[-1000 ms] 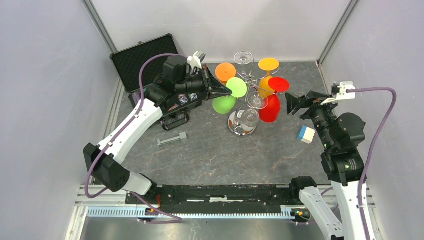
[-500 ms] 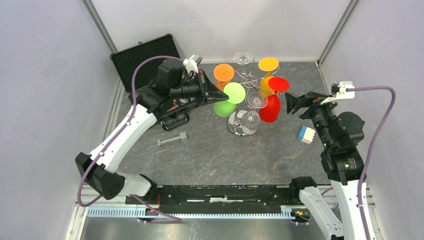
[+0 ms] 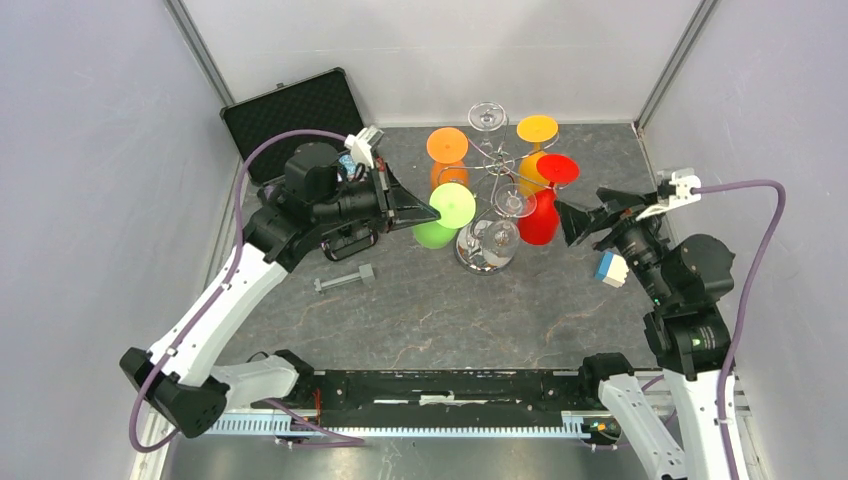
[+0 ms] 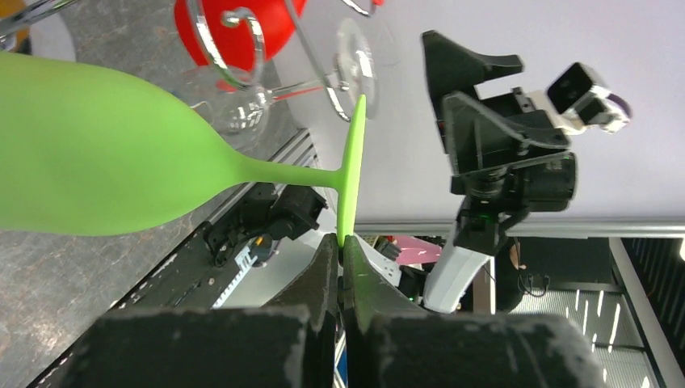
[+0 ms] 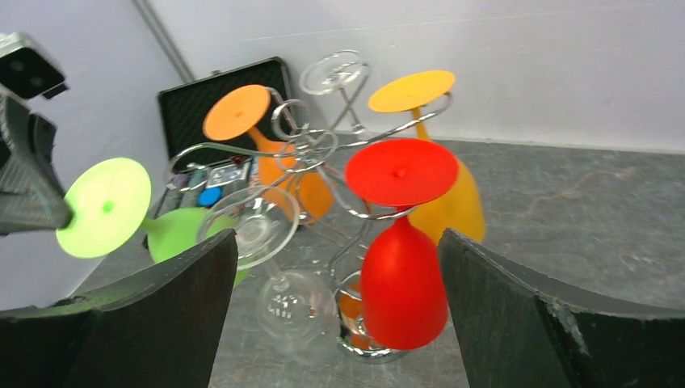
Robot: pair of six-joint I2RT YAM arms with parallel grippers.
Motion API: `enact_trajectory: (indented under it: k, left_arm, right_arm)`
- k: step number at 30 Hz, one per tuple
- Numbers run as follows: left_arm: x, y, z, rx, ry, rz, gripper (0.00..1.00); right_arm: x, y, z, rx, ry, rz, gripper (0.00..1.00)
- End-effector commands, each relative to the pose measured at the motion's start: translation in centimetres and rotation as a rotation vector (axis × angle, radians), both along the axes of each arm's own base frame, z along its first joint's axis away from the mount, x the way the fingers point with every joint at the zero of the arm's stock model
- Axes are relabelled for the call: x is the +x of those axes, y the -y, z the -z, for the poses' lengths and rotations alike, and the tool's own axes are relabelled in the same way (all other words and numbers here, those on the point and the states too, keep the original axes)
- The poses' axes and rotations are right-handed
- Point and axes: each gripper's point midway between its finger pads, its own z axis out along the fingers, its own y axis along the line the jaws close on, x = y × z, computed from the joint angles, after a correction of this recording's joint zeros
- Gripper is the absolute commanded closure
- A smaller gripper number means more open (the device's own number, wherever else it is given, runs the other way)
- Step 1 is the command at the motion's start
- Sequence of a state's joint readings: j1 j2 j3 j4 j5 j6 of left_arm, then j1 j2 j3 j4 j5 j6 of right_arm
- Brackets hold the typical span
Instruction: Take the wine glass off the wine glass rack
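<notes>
Our left gripper (image 4: 341,242) is clamped edge-on to the disc foot of the matte lime-green wine glass (image 4: 121,153). The glass hangs tilted just left of the shiny chrome wire rack (image 3: 487,255). We should draw it leftward, level and slow, since a pinch on that thin rim could slip. Our right gripper (image 3: 570,222) gapes empty beside the glossy red wine glass (image 5: 402,275). We cannot tell whether the green stem is fully clear of the nearest hook
</notes>
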State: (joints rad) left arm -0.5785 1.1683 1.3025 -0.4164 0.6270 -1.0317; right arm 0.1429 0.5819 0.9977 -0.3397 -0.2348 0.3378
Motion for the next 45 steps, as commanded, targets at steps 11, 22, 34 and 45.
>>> enact_trajectory:
  k: [11,22,34,45]
  left_arm:
    - [-8.6,-4.8,-12.6,-0.357,0.203,0.0,0.98]
    - [-9.4,-5.8,-17.9,-0.628,0.186,0.013,0.98]
    - [-6.4,-4.8,-26.4,-0.876,0.206,0.061,0.98]
    - [-6.9,-6.6,-28.9,-0.974,0.234,0.015,0.98]
  right_arm:
    - [-7.9,-7.1,-5.3,0.309,0.261,-0.571,0.02]
    - [-9.6,-7.7,-7.4,0.514,0.306,-0.741,0.02]
    - [-5.4,-12.1,-13.4,0.536,0.222,-0.878,0.02]
    - [-4.2,-14.5,-13.4,0.551,0.16,-0.941,0.02]
